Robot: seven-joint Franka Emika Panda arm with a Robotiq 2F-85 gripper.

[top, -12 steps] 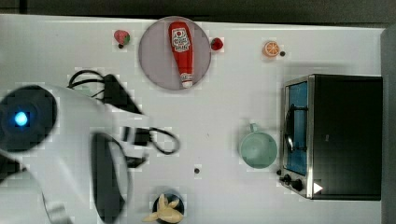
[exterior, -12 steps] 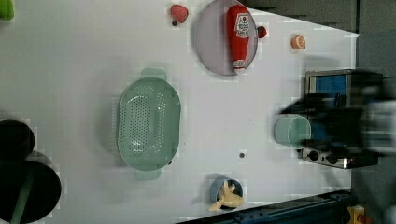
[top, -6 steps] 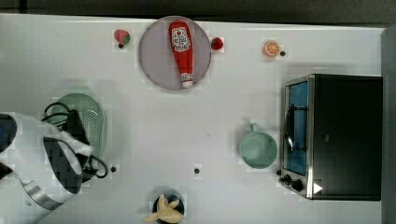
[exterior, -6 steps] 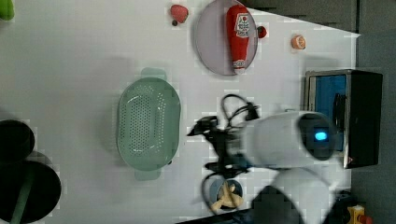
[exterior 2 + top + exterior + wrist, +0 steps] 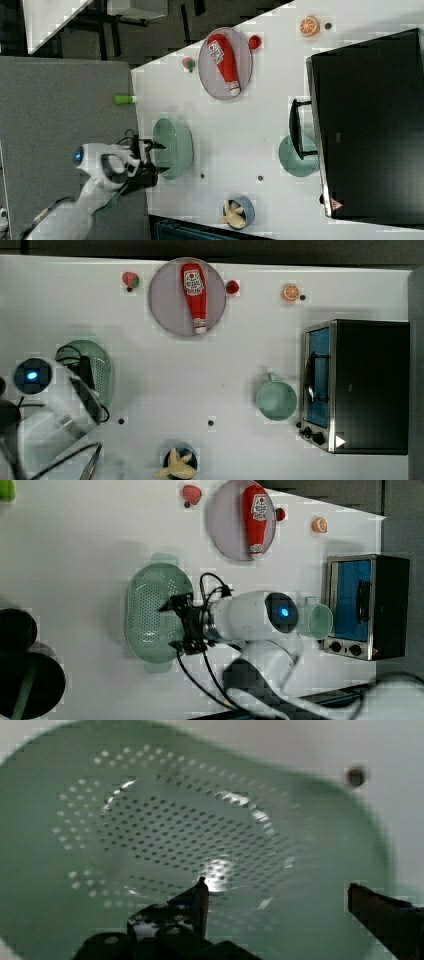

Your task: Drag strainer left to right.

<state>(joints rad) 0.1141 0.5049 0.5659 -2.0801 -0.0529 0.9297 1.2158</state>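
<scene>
White counter (image 5: 150, 390) carries the pale mint-green oval plastic strainer (image 5: 150, 611) near the top view's left edge, its long axis running across the line of the drag. Spread wide and holding nothing, the gripper (image 5: 174, 625) hangs over the bowl's side nearer the arm. Half a second ago it stood beside the strainer, clear of its rim.

three overhead views of one white table (image 5: 150, 390) (each turned differently), wrist camera close above the strainer (image 5: 175, 835)
</scene>
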